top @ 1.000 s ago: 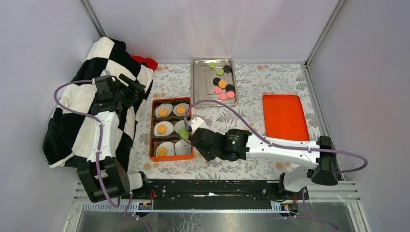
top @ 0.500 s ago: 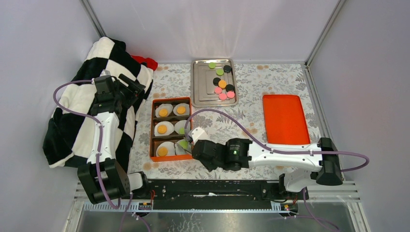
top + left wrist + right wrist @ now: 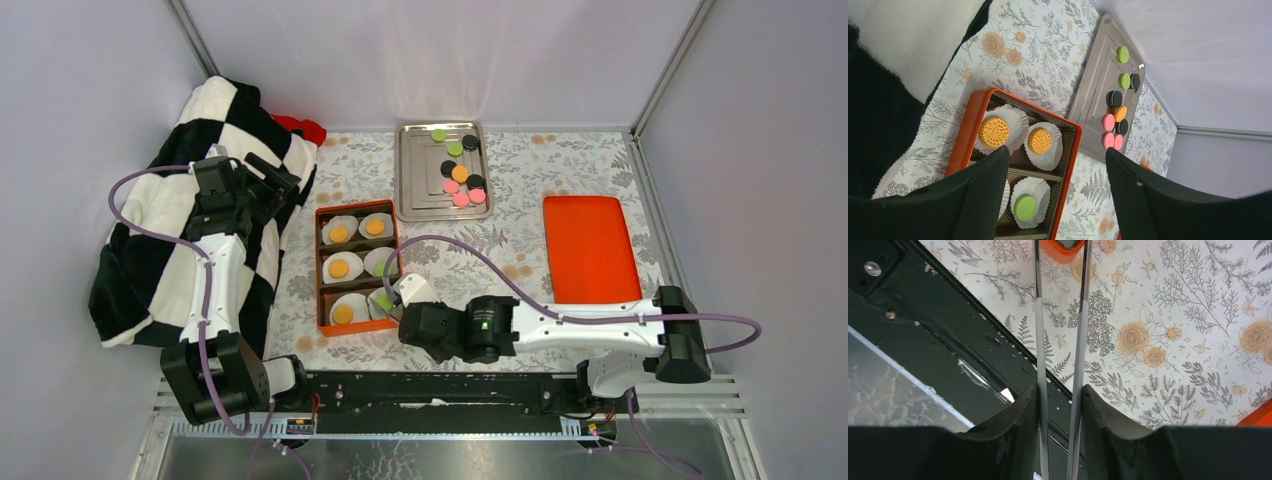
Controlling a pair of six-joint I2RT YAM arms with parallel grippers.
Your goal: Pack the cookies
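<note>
Right gripper (image 3: pixel 389 299) reaches into the near-right compartment of the orange box (image 3: pixel 318 270), a green cookie (image 3: pixel 382 303) at its tips; whether the fingers grip it I can't tell. Placing step, I'd say: next it needs to lift clear

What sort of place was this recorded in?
Probably a robot test booth rather than a kitchen: plain panel walls enclose a floral table, and coloured cookies sit on a metal tray.

Looks down from high behind the bases over the whole floral tablecloth (image 3: pixel 500 245), peers from the raised left wrist at the orange box (image 3: pixel 965 132) and steel tray (image 3: pixel 1094 97) shared with it, skims the cloth close from the right wrist.
</note>
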